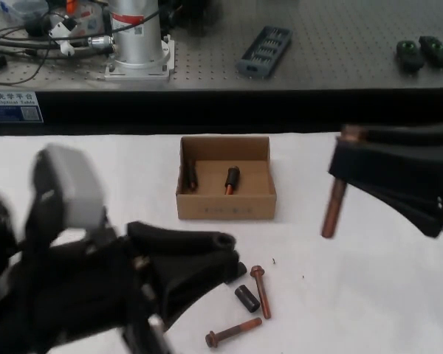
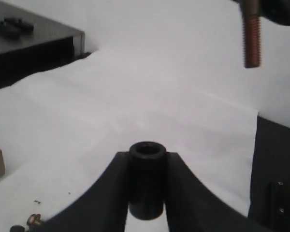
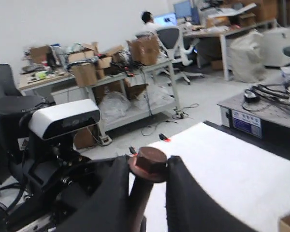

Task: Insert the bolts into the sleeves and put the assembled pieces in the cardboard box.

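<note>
A white sheet (image 1: 369, 295) covers the bench. Beyond its far edge is a black perforated table (image 1: 340, 44) carrying a silver column (image 1: 136, 33), a tangle of cables (image 1: 29, 37) at far left, a blue rack (image 1: 264, 50) and two dark pieces (image 1: 423, 53) at far right.

The left arm (image 1: 66, 295) takes up the near left corner and hides the sheet there. The right arm (image 1: 406, 173) reaches in from the right edge.

The cardboard box (image 1: 226, 203) sits open at the middle of the sheet. Two assembled pieces lie in it, one (image 1: 190, 175) by the left wall and one (image 1: 231, 179) near the centre.

The right gripper (image 3: 147, 164) is clamped just under the head of a bolt (image 1: 334, 209), which hangs upright above the sheet to the right of the box. The left gripper (image 2: 146, 159) pinches a black sleeve (image 2: 146, 188) between its fingers with the bore open at the top. That sleeve is well apart from the hanging bolt, which is to its right.

Just right of the left gripper, near of the box, lie a loose sleeve (image 1: 246, 298), a loose bolt (image 1: 261, 290) just beside it and another bolt (image 1: 233, 332) nearer still.
</note>
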Action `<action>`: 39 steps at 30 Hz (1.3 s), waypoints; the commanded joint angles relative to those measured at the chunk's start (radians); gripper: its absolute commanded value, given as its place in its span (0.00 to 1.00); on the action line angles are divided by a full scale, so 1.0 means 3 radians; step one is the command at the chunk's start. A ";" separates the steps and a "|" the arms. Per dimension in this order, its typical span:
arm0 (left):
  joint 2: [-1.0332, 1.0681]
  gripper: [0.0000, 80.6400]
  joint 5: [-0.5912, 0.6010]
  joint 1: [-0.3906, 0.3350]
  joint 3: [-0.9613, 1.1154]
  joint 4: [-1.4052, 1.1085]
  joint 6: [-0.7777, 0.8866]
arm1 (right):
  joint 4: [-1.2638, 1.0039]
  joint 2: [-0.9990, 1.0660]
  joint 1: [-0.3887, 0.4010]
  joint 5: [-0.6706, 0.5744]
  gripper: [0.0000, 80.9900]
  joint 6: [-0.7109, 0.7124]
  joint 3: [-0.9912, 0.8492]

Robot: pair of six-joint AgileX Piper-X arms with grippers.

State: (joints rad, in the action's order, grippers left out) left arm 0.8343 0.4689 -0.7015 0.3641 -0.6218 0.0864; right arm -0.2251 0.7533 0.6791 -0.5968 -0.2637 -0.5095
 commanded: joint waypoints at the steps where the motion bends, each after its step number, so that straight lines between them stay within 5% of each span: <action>1: -0.0229 0.09 0.0126 -0.0018 -0.0184 -0.0181 0.0052 | -0.0408 0.0164 -0.0004 -0.0261 0.04 -0.0191 -0.0029; 17: -0.0422 0.09 0.0422 -0.0018 -0.0370 -0.0229 0.0047 | -0.0866 0.0909 0.0719 -0.0451 0.04 -0.0268 -0.0111; 39: -0.0422 0.09 0.0492 -0.0018 -0.0370 -0.0228 0.0047 | -0.0830 0.1275 0.0728 -0.0362 0.04 -0.0026 -0.0262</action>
State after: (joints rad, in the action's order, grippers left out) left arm 0.7183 0.5967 -0.7026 0.2504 -0.6550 0.0898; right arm -0.4686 1.1337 0.8971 -0.7078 -0.2947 -0.5743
